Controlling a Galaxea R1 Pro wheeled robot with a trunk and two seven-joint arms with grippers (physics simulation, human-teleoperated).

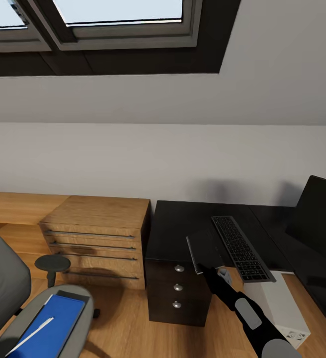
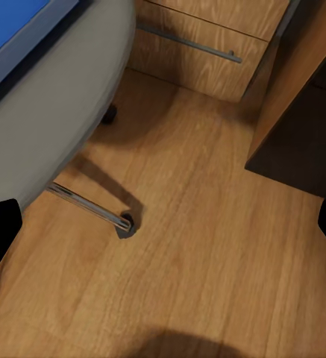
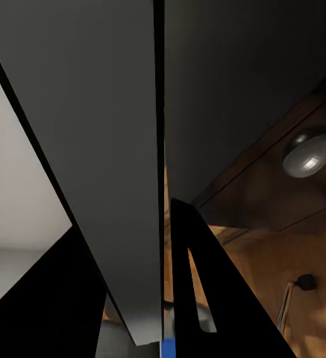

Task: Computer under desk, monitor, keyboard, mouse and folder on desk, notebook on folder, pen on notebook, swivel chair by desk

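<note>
One notebook (image 1: 204, 250) in right hand (image 1: 208, 271), one keyboard (image 1: 242, 247) beside it

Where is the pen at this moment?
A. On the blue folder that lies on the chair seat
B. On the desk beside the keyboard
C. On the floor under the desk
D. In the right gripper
A: in the head view the pen lies across the blue folder on the swivel chair seat.
</note>
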